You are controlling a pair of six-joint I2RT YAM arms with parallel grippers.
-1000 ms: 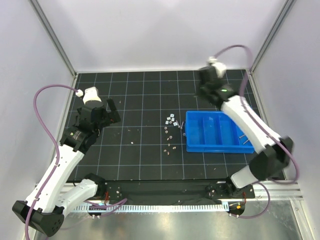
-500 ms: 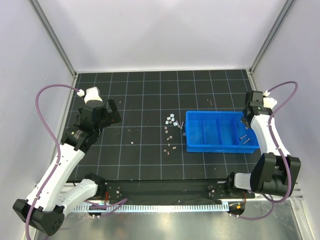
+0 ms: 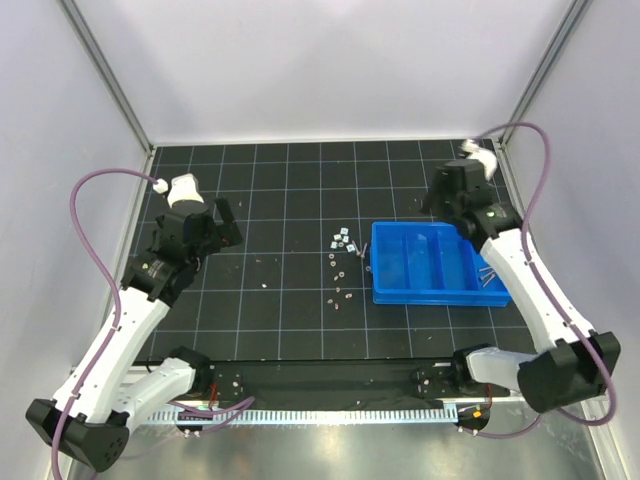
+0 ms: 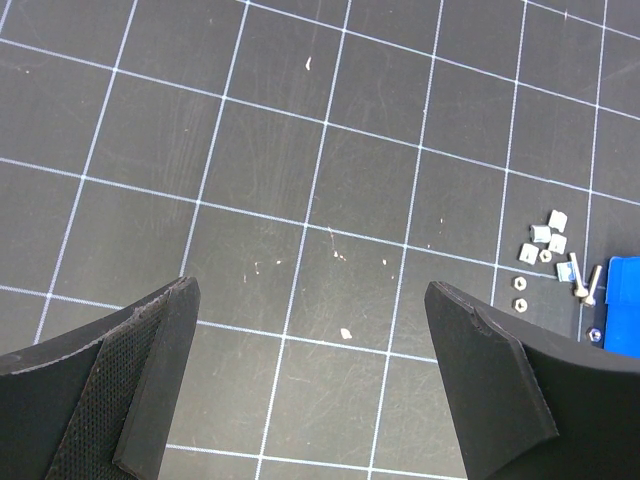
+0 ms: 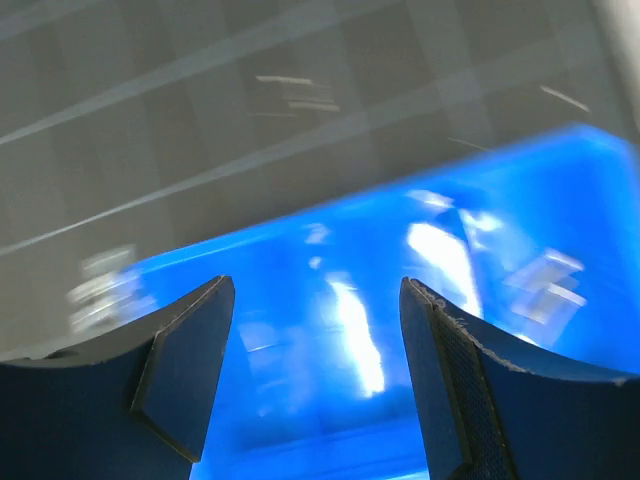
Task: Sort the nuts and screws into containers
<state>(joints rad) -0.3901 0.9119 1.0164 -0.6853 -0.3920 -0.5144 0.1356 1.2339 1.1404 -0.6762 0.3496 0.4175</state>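
Observation:
The containers are one blue four-compartment tray [image 3: 420,262] at the right of the mat; it fills the blurred right wrist view [image 5: 400,300]. Screws [image 3: 486,272] lie in its right compartment. Loose nuts [image 3: 343,238] [image 4: 545,235] and screws [image 4: 580,281] are scattered just left of the tray. My right gripper [image 3: 438,205] [image 5: 317,290] hovers over the tray's far edge, open, nothing between its fingers. My left gripper [image 3: 222,228] [image 4: 312,295] stands open over bare mat well left of the pieces, holding nothing.
More small pieces [image 3: 340,294] trail toward the near side, left of the tray's front corner. Pale specks [image 4: 346,333] dot the black gridded mat [image 3: 280,180]. Metal frame posts [image 3: 110,75] and white walls close in the sides.
The right arm swung out to the tray's right side and came back over its far edge, and its jaws have opened. The left arm has not moved.

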